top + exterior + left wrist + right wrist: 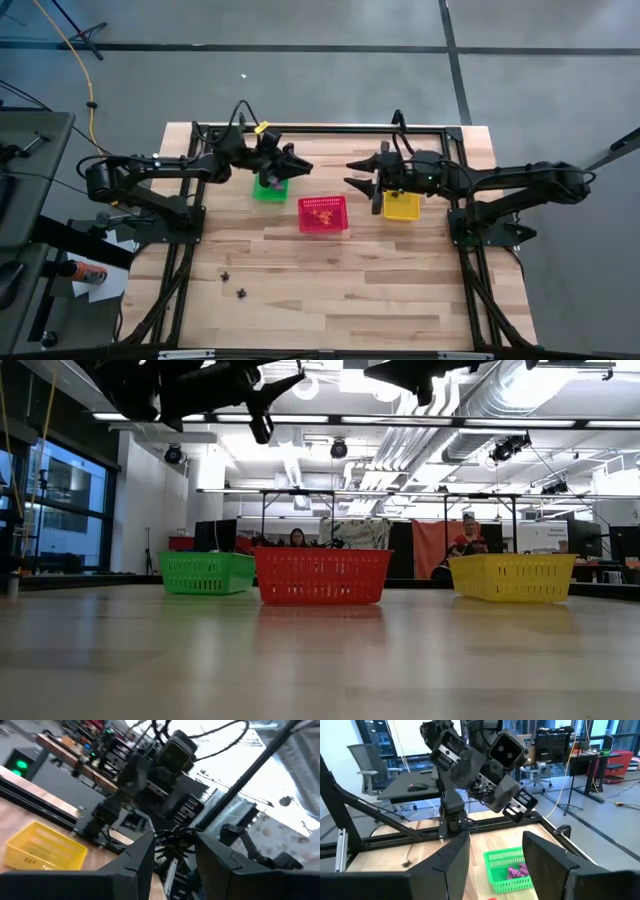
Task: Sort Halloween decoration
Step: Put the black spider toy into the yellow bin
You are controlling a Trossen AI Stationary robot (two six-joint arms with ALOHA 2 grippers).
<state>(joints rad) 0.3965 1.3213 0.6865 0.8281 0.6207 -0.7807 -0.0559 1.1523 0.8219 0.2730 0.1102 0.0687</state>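
My left gripper [305,166] hangs in the air over the table's far middle, pointing toward the right arm, shut on a black wiry trinket [173,843]. My right gripper [352,174] faces it a short way off, open, with nothing between its fingers [455,857]. Below stand a green basket [268,189] with purple trinkets [517,870], a red basket [323,214] with orange ones, and a yellow basket [402,207]. Two black trinkets [234,284] lie on the bare table nearer the front. My left gripper has the black trinket [175,839] between its two fingertips, roughly level and coming from the table's left. The trinket is lifted clear of the table, its thin legs sticking out past the fingers. Which part the pads touch cannot be made out.
The three baskets stand in a row across the table's far half [322,575]. A black metal frame [330,127] runs along the table's far edge and sides. Bare wood [340,300] fills the near half. People sit in the room beyond the table.
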